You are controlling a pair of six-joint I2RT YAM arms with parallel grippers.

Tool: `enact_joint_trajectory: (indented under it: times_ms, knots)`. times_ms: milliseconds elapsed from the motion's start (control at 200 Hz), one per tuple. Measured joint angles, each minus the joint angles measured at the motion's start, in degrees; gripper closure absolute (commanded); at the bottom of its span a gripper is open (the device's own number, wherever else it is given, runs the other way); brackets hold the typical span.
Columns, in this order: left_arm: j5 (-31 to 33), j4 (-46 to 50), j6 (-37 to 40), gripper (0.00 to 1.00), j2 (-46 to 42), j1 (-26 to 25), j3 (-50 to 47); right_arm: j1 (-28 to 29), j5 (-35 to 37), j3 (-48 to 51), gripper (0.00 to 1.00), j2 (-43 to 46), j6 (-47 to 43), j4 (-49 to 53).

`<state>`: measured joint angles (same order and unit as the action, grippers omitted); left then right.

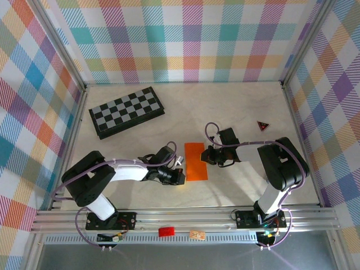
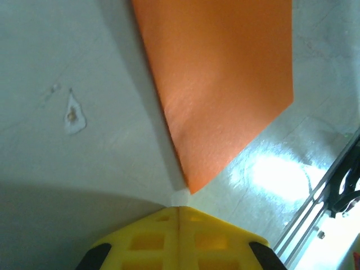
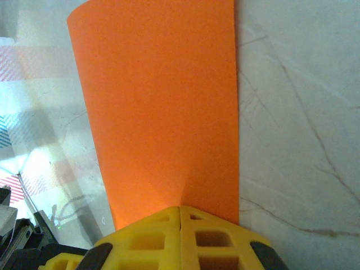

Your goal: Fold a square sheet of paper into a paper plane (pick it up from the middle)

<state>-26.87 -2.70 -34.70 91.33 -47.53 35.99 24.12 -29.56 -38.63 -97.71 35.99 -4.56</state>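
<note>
The square sheet of paper point(image 1: 196, 161), bright orange and folded to a narrow rectangle, lies mid-table between the two arms. My right gripper point(image 1: 208, 155) is at its right edge, jaws shut on the sheet. In the right wrist view the paper point(image 3: 163, 112) puckers toward the yellow fingertips point(image 3: 180, 209) and runs under them. My left gripper point(image 1: 181, 178) is shut and holds nothing, its tips point(image 2: 179, 208) just short of the sheet's near left corner point(image 2: 225, 84). A broad shadow along that edge shows the paper raised off the table there.
A black-and-grey checkerboard point(image 1: 126, 111) lies at the back left. A small dark red triangle point(image 1: 262, 125) sits at the right, behind the right arm. A small red piece point(image 1: 166, 231) rests on the front rail. Plaid walls close in three sides.
</note>
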Motion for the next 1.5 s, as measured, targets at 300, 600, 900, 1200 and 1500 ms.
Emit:
enact_joint_trajectory:
  times_ms: [300,600,900,1200,1500]
  knots:
    - [2.99,-0.74,-1.4,0.99,-1.16,-0.39,4.11,-0.02,-0.04,0.0,1.0,0.0,0.0,-0.02]
    - [0.37,-8.02,-3.41,0.99,9.05,-0.59,7.1,-0.02,-0.04,0.0,1.0,0.0,0.0,-0.02]
    - [1.29,-6.47,0.66,0.97,3.69,-1.42,1.6,-0.07,-0.26,0.0,1.0,-0.13,0.0,-0.17]
    - [5.01,0.98,5.84,0.96,0.11,-3.85,1.73,-0.15,-0.59,0.0,1.0,-0.17,-0.07,-0.35]
    - [10.43,4.24,2.82,0.95,-4.72,-0.98,5.57,-0.13,0.68,-1.7,0.89,1.53,-2.36,4.17]
